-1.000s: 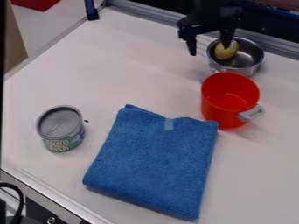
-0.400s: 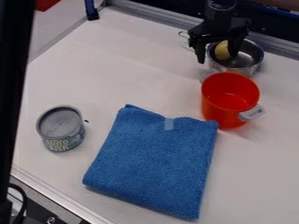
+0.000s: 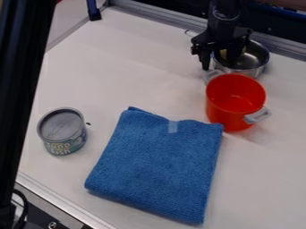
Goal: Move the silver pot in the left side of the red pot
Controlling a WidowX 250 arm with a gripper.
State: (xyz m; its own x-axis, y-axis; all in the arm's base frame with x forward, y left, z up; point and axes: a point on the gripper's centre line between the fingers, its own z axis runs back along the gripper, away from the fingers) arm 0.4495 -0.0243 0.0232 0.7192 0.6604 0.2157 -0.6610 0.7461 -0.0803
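My gripper (image 3: 220, 65) has its jaws apart at the silver pot (image 3: 255, 56), which holds something yellow (image 3: 223, 53), beside the red pot (image 3: 234, 96).

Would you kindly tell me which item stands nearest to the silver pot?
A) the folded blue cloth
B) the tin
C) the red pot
C: the red pot stands just in front of the silver pot, their outlines meeting in the camera view.
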